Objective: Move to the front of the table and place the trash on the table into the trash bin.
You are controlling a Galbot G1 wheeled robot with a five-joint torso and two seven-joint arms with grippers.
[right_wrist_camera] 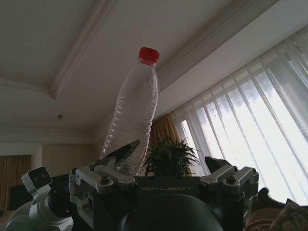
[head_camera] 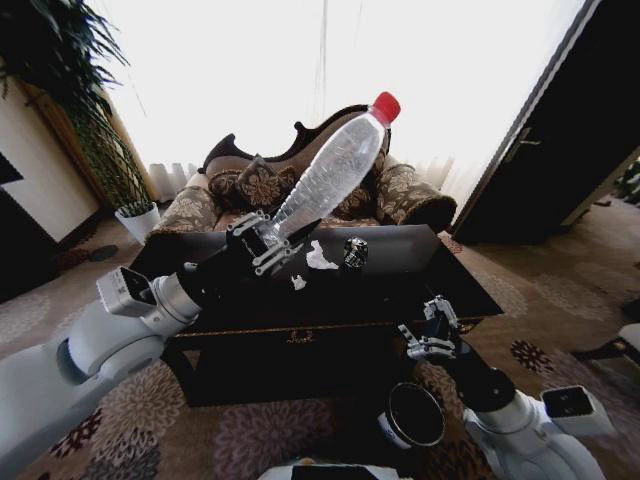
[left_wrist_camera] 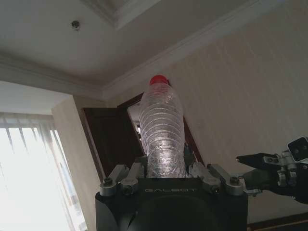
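Observation:
My left gripper [head_camera: 262, 243] is shut on the lower end of a clear plastic bottle [head_camera: 335, 165] with a red cap, held tilted high above the table [head_camera: 400, 290]. In the left wrist view the bottle [left_wrist_camera: 161, 130] rises straight out of that gripper [left_wrist_camera: 163, 172]. On the dark tabletop lie white paper scraps [head_camera: 321, 257] and a crushed shiny can [head_camera: 354, 252]. The black trash bin [head_camera: 415, 414] stands on the carpet before the table's right front. My right gripper [head_camera: 428, 326] hangs open and holds nothing, well above the table's height; in its wrist view its fingers [right_wrist_camera: 118, 154] stand spread, the bottle [right_wrist_camera: 135, 106] beyond.
A patterned sofa [head_camera: 250, 190] stands behind the table. A white plant pot [head_camera: 138, 222] and tall plant sit at the back left. A dark door [head_camera: 560, 140] is at the right. Patterned carpet surrounds the table.

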